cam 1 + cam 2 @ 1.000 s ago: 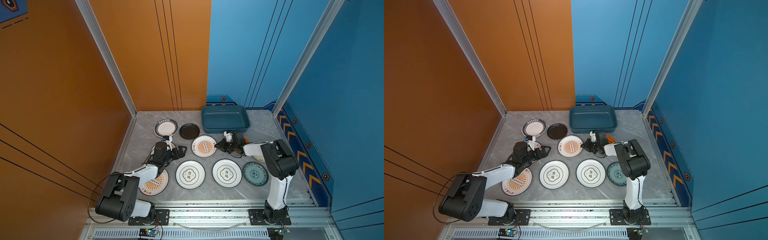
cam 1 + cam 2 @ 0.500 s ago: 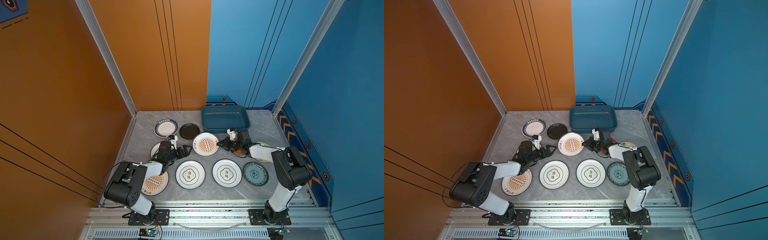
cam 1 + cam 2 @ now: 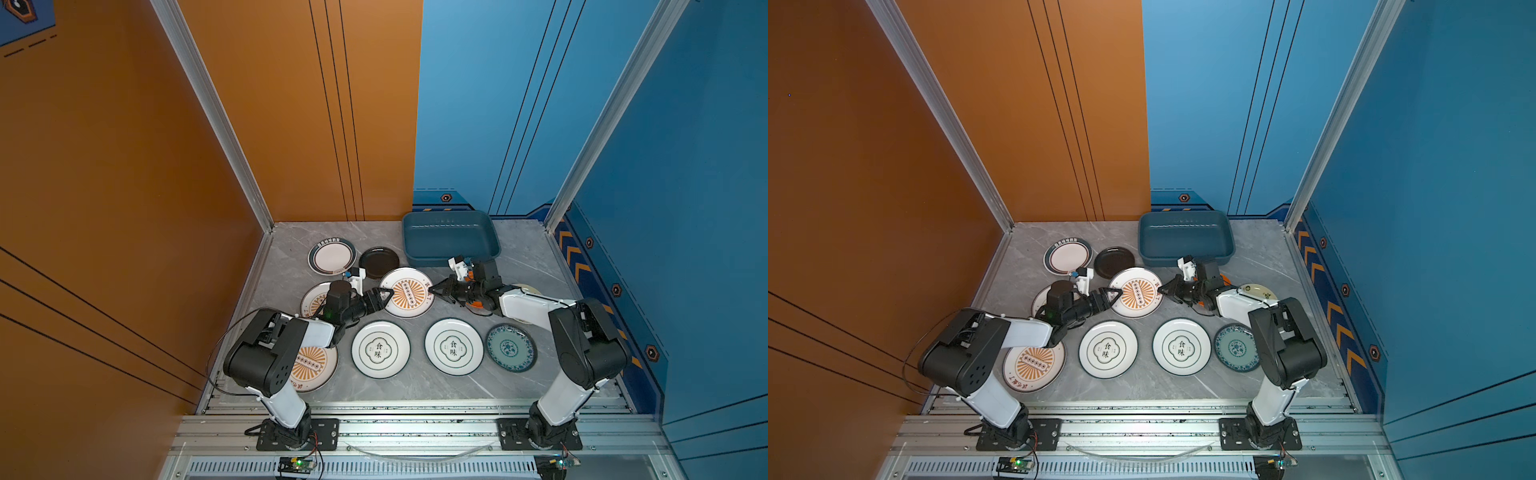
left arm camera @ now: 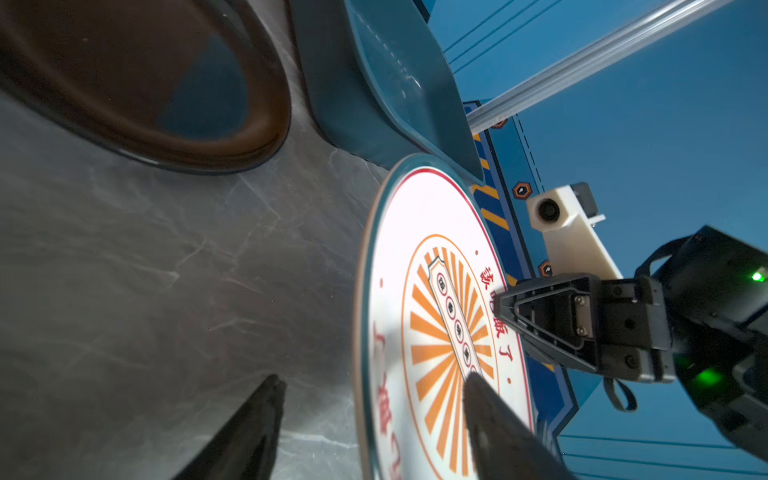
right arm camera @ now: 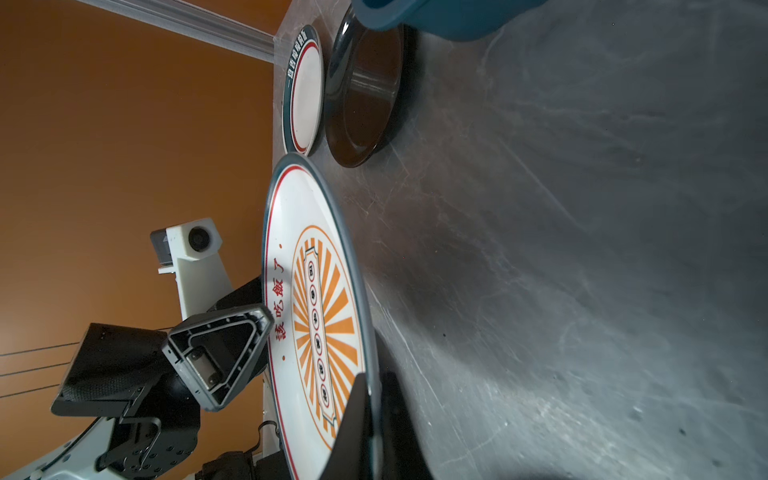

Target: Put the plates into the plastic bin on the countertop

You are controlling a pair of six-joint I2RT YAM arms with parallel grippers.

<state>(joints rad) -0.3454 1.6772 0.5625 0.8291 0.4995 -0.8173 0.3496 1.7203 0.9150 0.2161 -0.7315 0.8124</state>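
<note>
A white plate with an orange sunburst sits mid-countertop, its right rim pinched by my right gripper, which is shut on it. The plate looks tilted off the marble on that side. My left gripper is open and straddles the plate's left rim, one finger over its face and one below, with a gap on each side. The dark teal plastic bin stands just behind and holds no plates.
Other plates lie flat: dark-rimmed white, black, two green-emblem ones, teal floral, cream. A second sunburst plate lies under my left arm. Walls close in on three sides.
My left gripper has slid right up to the sunburst plate's left rim and its jaws have narrowed around it. The right gripper has kept its grip on the right rim.
</note>
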